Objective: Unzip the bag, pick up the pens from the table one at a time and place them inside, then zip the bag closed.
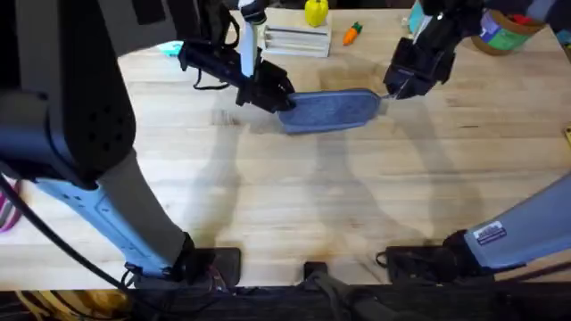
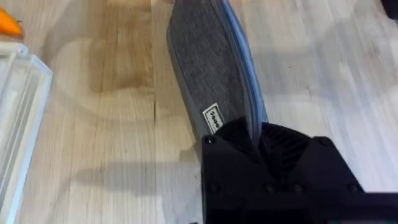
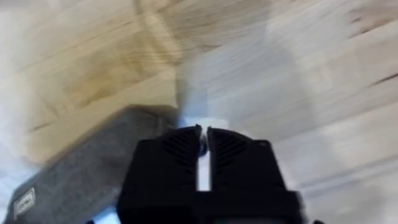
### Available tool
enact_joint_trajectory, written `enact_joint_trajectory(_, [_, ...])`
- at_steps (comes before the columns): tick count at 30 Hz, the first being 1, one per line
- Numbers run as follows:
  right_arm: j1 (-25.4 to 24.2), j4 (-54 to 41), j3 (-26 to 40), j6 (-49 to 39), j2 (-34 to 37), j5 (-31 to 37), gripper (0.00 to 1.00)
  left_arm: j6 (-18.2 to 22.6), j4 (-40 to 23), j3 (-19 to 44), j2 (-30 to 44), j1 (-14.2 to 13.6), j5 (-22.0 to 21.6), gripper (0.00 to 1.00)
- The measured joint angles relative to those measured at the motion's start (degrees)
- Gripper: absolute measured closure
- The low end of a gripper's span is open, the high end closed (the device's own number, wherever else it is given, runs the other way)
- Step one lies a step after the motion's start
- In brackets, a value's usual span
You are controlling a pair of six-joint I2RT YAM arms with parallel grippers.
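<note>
The blue-grey bag (image 1: 332, 109) is held up above the wooden table (image 1: 294, 205), toward the back. My left gripper (image 1: 282, 99) is shut on the bag's left end. In the left wrist view the bag (image 2: 205, 68) stretches away from my left gripper (image 2: 256, 129), whose black fingers pinch the zipper edge beside a small white label. My right gripper (image 1: 390, 91) is at the bag's right end. The right wrist view has that gripper (image 3: 203, 135) shut on a small pale zipper pull (image 3: 203, 147), with the bag (image 3: 81, 168) to one side. The pens are out of view.
A white box (image 1: 294, 40) stands just behind the bag, with a yellow object (image 1: 315, 12) beyond it and an orange toy carrot (image 1: 353, 33) to its right. A green container (image 1: 513, 31) sits at the back right. Bare tabletop fills the middle and front.
</note>
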Motion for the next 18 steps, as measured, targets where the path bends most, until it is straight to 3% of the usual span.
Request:
enact_joint_trajectory(1, [-1.0, -0.5, 1.6, 0.0, -3.9, 2.7, 0.407, 0.0, -0.5, 0.0, 0.0, 0.7, -1.0, 0.959])
enact_joint_trajectory(4, [-1.7, -0.5, 3.3, -0.4, -6.9, 3.0, 0.034, 0.0, -0.5, 0.0, 0.0, 1.3, -1.4, 0.959])
enact_joint_trajectory(18, [-1.7, 0.5, 4.1, -1.1, -15.7, 3.0, 0.003, 0.0, -0.4, 0.0, 0.0, 1.4, -1.6, 0.959])
